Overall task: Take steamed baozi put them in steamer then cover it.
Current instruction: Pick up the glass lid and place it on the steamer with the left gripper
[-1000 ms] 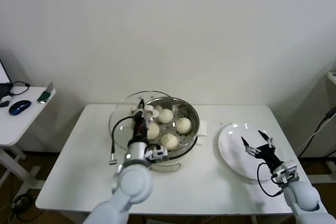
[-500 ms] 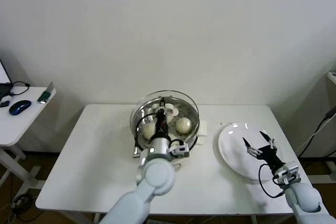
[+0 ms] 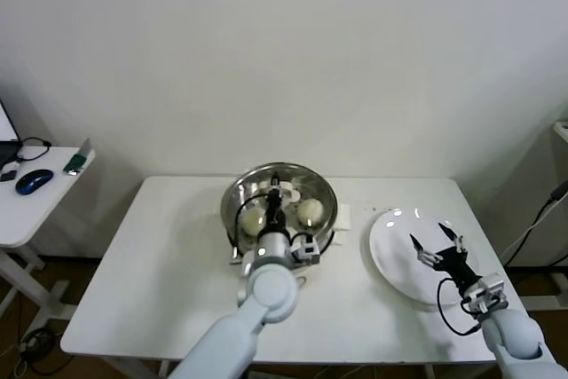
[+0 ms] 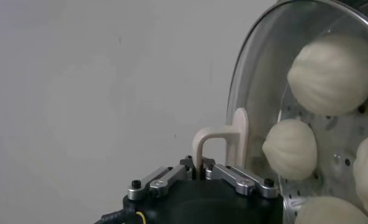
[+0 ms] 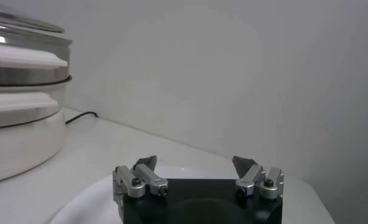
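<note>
The steel steamer (image 3: 325, 217) stands at the back middle of the table with cream-white baozi (image 3: 309, 210) inside. The clear glass cover (image 3: 253, 185) lies over the steamer's top. My left gripper (image 3: 275, 197) is shut on the cover's cream handle (image 4: 223, 137), above the steamer's middle. In the left wrist view the baozi (image 4: 330, 73) show through the glass (image 4: 257, 79). My right gripper (image 3: 437, 243) is open and empty, low over the white plate (image 3: 395, 250). The right wrist view shows its spread fingers (image 5: 144, 173) and the steamer (image 5: 19, 122) off to the side.
A white plate lies at the table's right. A side table (image 3: 27, 206) with a mouse (image 3: 33, 181) stands at the far left. A black cable (image 5: 80, 115) runs behind the steamer. A wall is close behind the table.
My left gripper has carried the cover from the steamer's left side to over its top and lowered it there. The right arm has not moved.
</note>
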`<action>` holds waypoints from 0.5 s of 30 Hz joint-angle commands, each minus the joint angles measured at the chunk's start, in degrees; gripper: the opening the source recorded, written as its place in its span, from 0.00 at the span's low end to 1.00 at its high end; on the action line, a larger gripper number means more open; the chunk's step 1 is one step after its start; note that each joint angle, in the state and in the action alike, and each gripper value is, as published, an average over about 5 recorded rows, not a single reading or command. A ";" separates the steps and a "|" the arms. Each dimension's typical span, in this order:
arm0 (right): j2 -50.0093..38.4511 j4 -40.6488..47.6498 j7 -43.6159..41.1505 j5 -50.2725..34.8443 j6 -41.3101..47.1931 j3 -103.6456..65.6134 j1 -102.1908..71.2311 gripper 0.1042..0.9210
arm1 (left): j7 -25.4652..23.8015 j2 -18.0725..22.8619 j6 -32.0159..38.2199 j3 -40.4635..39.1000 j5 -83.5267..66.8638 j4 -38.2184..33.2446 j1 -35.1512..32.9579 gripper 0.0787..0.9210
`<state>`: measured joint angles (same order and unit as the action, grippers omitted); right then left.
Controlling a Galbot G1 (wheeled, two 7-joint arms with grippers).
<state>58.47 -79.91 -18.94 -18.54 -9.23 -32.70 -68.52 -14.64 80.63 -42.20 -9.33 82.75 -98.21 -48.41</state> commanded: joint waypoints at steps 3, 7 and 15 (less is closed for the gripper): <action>-0.01 0.14 -0.15 0.17 -0.06 0.00 0.04 0.88 | 0.15 0.88 -2.80 -1.17 -0.34 2.20 1.68 0.08; 0.02 0.28 -0.28 0.23 -0.18 -0.10 -0.01 0.88 | 0.10 1.23 -2.80 -1.57 -0.29 2.39 1.70 0.08; 0.01 0.47 -0.46 0.29 -0.37 -0.28 -0.05 0.88 | -0.16 1.21 -2.80 -1.22 0.20 2.53 1.55 0.08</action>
<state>58.50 -79.54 -19.33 -18.29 -9.52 -32.94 -68.55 -14.64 81.80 -42.19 -10.73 82.58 -96.10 -47.06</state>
